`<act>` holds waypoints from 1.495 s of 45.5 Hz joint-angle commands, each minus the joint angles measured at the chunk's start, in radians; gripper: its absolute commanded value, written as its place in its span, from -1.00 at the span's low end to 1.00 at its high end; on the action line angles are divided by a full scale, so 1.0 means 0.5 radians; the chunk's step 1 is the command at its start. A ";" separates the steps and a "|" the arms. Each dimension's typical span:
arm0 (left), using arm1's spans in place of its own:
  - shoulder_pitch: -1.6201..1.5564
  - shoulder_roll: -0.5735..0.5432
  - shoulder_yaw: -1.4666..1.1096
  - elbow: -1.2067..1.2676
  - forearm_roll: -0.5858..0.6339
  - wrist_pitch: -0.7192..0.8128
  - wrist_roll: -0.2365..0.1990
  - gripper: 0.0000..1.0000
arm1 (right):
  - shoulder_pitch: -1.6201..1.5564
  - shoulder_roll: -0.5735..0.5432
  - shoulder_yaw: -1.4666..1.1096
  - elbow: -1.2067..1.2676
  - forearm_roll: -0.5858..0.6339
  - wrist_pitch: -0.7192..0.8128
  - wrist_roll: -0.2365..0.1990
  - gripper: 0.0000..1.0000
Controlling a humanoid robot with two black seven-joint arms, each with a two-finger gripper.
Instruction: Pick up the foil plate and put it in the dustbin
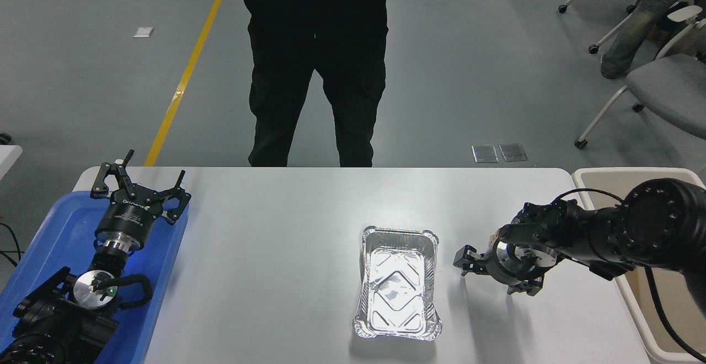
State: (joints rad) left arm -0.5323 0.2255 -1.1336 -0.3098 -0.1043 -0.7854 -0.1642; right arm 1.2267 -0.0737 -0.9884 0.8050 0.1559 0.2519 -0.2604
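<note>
The foil plate (397, 284) is a shiny silver rectangular tray with a crimped rim. It lies flat on the white table (276, 253), right of the middle, near the front edge. My right gripper (492, 274) is just right of the plate, low over the table. It is open and empty, and its nearest finger is a short gap from the plate's right rim. The cream-white dustbin (612, 175) stands off the table's right edge, partly hidden behind my right arm. My left gripper (140, 185) is parked open at the lower left.
A flat blue tray (55, 231) lies under my left arm at the table's left end. A person in black trousers (314, 77) stands at the far edge, middle. Office chairs (662, 83) stand on the floor at the back right.
</note>
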 commanded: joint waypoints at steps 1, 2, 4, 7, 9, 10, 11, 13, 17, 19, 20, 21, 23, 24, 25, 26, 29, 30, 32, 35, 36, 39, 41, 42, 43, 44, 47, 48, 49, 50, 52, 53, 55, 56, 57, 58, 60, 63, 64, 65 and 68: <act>0.000 0.000 0.000 0.000 0.000 0.000 0.000 0.99 | -0.002 -0.055 -0.002 0.004 -0.002 0.009 -0.001 1.00; 0.000 0.000 0.000 0.000 0.000 0.000 0.000 0.99 | 0.001 -0.055 0.001 0.004 -0.002 0.012 -0.001 1.00; 0.000 0.000 0.000 0.000 0.000 0.000 0.000 0.99 | 0.016 -0.058 0.001 0.019 0.001 0.012 -0.001 1.00; 0.000 0.000 0.000 0.000 0.000 0.000 0.000 0.99 | 0.025 -0.058 0.004 0.019 0.001 0.021 -0.001 1.00; 0.000 0.000 0.000 0.000 0.000 0.000 0.000 0.99 | 0.028 -0.061 0.001 0.019 -0.002 0.036 -0.001 1.00; 0.000 0.000 0.000 0.000 0.000 0.000 0.000 0.99 | 0.028 -0.064 0.001 0.019 -0.002 0.039 -0.001 1.00; 0.000 0.000 0.000 0.000 0.000 0.000 0.000 0.99 | 0.032 -0.067 0.004 0.019 -0.002 0.039 -0.001 1.00; 0.000 0.000 0.000 0.000 0.000 0.000 0.000 0.99 | 0.035 -0.080 0.004 0.019 0.001 0.039 -0.001 1.00; 0.000 0.000 0.000 0.000 0.000 0.000 0.003 0.99 | 0.050 -0.095 0.004 0.028 0.004 0.042 0.002 1.00; 0.000 0.000 0.000 0.000 0.000 0.000 0.003 0.99 | 0.062 -0.098 0.001 0.053 0.004 0.042 0.002 1.00; 0.000 0.000 0.000 0.000 0.000 0.000 0.003 0.99 | 0.077 -0.098 -0.002 0.071 0.004 0.042 0.002 1.00; 0.000 0.000 0.000 0.000 0.000 0.000 0.003 0.99 | 0.096 -0.107 -0.005 0.093 0.004 0.042 -0.001 1.00; -0.003 0.000 0.000 0.000 0.000 0.000 0.003 0.99 | 0.145 -0.129 -0.008 0.148 0.004 0.042 0.002 1.00; 0.000 0.000 0.000 0.000 0.000 0.000 0.003 0.99 | 0.169 -0.141 -0.011 0.181 0.004 0.042 -0.001 1.00; 0.000 0.000 0.000 0.000 0.000 0.000 0.003 0.99 | 0.197 -0.153 -0.008 0.221 0.004 0.042 0.002 1.00; -0.003 0.000 0.000 0.000 0.000 0.000 0.003 0.99 | 0.228 -0.165 -0.011 0.264 0.004 0.042 0.002 1.00; 0.000 0.000 0.000 0.000 0.000 0.000 0.003 0.99 | 0.326 -0.214 -0.014 0.411 0.001 0.042 0.002 1.00; 0.000 0.000 0.000 0.000 0.000 0.000 0.003 0.99 | 0.366 -0.236 -0.020 0.460 0.001 0.042 0.002 1.00; 0.000 0.000 0.000 0.000 0.000 0.000 0.003 0.99 | 0.445 -0.276 -0.039 0.546 0.001 0.045 0.002 1.00; 0.000 0.000 0.000 0.000 0.000 0.000 0.003 0.99 | 0.656 -0.337 -0.103 0.742 0.001 0.097 0.002 1.00; -0.003 0.000 0.000 0.000 0.000 0.000 0.003 0.99 | 0.718 -0.353 -0.121 0.786 0.001 0.128 0.002 1.00; 0.000 0.000 0.000 0.000 0.000 0.000 0.003 0.99 | 0.881 -0.389 -0.174 0.887 0.004 0.254 0.002 1.00; -0.003 0.000 0.003 0.000 0.000 0.000 0.003 0.99 | 0.988 -0.399 -0.198 0.939 0.001 0.370 0.002 1.00; 0.000 0.000 0.000 0.000 0.000 0.000 0.003 0.99 | 1.046 -0.402 -0.210 0.961 0.004 0.431 0.002 1.00; 0.000 0.000 0.000 0.000 0.000 0.000 0.003 0.99 | 1.108 -0.402 -0.220 0.973 0.004 0.496 0.002 1.00; 0.000 0.000 0.000 0.000 0.000 0.000 0.003 0.99 | 1.166 -0.405 -0.229 0.985 0.004 0.560 0.002 1.00; 0.000 0.000 0.000 0.000 0.000 0.000 0.003 0.99 | 1.320 -0.408 -0.247 1.013 0.007 0.753 0.002 1.00; 0.000 0.000 0.000 0.000 0.000 0.000 0.003 0.99 | 1.366 -0.411 -0.250 1.016 0.010 0.812 0.002 1.00; 0.000 0.000 0.003 0.000 0.000 0.000 0.003 0.99 | 1.415 -0.423 -0.250 1.019 0.017 0.867 0.002 1.00; 0.000 0.000 0.000 0.000 0.000 0.000 0.003 0.99 | 1.461 -0.438 -0.250 1.022 0.026 0.916 0.002 1.00; 0.000 0.000 0.000 0.000 0.000 0.000 0.003 0.99 | 1.559 -0.478 -0.250 1.028 0.032 1.008 0.002 1.00; 0.000 0.000 0.000 0.000 0.000 0.000 0.003 0.99 | 1.608 -0.494 -0.250 1.035 0.032 1.051 0.002 1.00; 0.000 0.000 0.000 0.000 0.000 0.000 0.003 0.99 | 1.703 -0.506 -0.254 1.062 0.032 1.067 0.002 1.00; 0.000 0.000 0.000 0.000 0.000 0.000 0.003 0.99 | 1.746 -0.506 -0.257 1.071 0.032 1.067 0.002 1.00; 0.000 0.000 0.000 0.000 0.000 0.000 0.003 0.99 | 1.792 -0.509 -0.266 1.077 0.032 1.067 0.002 1.00; 0.000 0.000 0.000 0.000 0.000 0.000 0.003 0.99 | 1.832 -0.512 -0.278 1.084 0.035 1.067 0.002 1.00; 0.000 0.000 0.000 0.000 0.000 0.000 0.000 0.99 | 1.915 -0.512 -0.299 1.096 0.035 1.067 0.002 1.00; 0.000 0.000 0.000 0.000 0.000 0.000 0.000 0.99 | 2.056 -0.521 -0.330 1.145 0.035 1.067 0.002 1.00; 0.000 0.000 0.000 0.000 0.000 0.000 0.000 0.99 | 2.111 -0.528 -0.342 1.163 0.035 1.067 0.002 1.00; 0.000 0.000 0.000 0.000 0.000 0.000 0.000 0.99 | 2.163 -0.534 -0.355 1.179 0.035 1.067 0.002 1.00; 0.000 0.000 0.000 0.000 0.000 0.000 0.003 0.99 | 2.314 -0.537 -0.404 1.234 0.035 1.067 0.002 1.00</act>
State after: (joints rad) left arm -0.5323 0.2255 -1.1333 -0.3099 -0.1043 -0.7854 -0.1634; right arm 2.1193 -0.3186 -1.1326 1.3416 0.1706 0.7324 -0.2592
